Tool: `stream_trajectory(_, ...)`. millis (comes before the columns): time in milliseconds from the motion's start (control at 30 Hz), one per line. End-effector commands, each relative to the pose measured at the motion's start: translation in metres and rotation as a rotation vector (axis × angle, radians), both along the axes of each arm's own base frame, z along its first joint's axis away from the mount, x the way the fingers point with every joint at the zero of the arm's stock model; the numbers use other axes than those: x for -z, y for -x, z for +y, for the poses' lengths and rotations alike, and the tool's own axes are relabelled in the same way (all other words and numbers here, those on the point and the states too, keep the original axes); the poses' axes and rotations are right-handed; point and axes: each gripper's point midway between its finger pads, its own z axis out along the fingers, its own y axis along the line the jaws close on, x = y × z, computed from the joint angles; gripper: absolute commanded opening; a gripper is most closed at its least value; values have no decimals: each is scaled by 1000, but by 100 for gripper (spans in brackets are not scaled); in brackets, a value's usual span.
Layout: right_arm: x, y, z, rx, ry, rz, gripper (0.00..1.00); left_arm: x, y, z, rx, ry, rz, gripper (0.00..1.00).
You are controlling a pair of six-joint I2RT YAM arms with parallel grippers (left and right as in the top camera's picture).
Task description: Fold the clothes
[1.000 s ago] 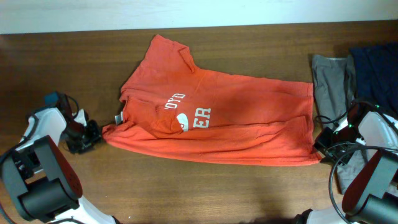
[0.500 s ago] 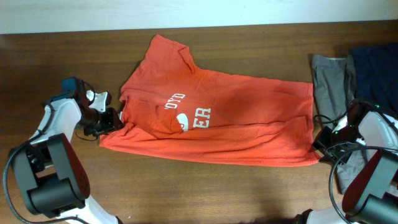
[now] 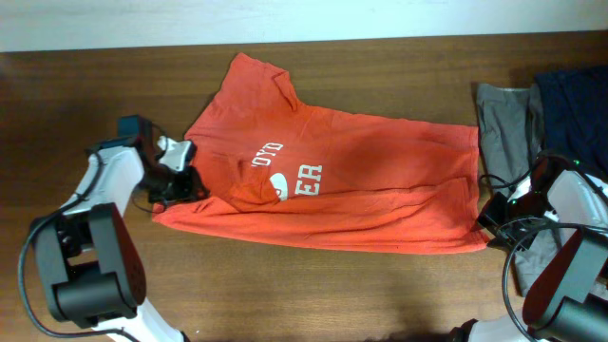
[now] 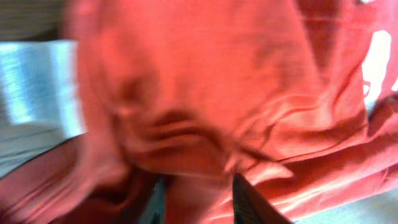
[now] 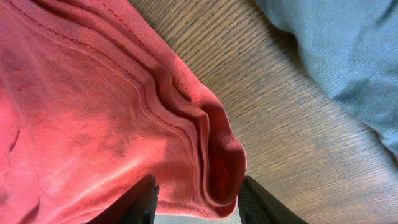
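The orange-red T-shirt [image 3: 361, 180] lies spread across the middle of the wooden table, with parts of its white print [image 3: 290, 176] showing. My left gripper [image 3: 180, 185] is at the shirt's left edge. In the blurred left wrist view its fingers [image 4: 199, 202] are apart over the orange fabric [image 4: 205, 93]. My right gripper [image 3: 489, 217] is at the shirt's lower right corner. In the right wrist view its fingers [image 5: 198, 199] are open around the folded hem corner [image 5: 214, 155] just above the table.
A grey garment [image 3: 503, 123] and a dark navy garment [image 3: 575, 95] lie at the right edge, just beyond the shirt; the grey one also shows in the right wrist view [image 5: 348, 56]. Bare wood [image 3: 313, 285] lies in front of the shirt.
My left gripper has moved up and to the right, from beside the shirt's left tip onto its left edge. The right arm has not moved.
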Motion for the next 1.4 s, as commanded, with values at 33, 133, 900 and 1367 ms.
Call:
stream_trajectory(33, -7, -7, -4, -1, 9, -37, 47, -4, -7, -8, 84, -73, -52, 38)
stream_trajectory(133, -7, -6, -4, -1, 9, -37, 47, -4, -14, -7, 57, -88, -69, 38)
stream_trajectory(900, -7, -6, -3, -1, 7, -34, 47, -31, -96, 7, -54, -136, -387, 53)
stream_trajectory(1367, -7, -6, -3, -1, 7, -34, 47, -10, -107, 10, -57, -152, -391, 38)
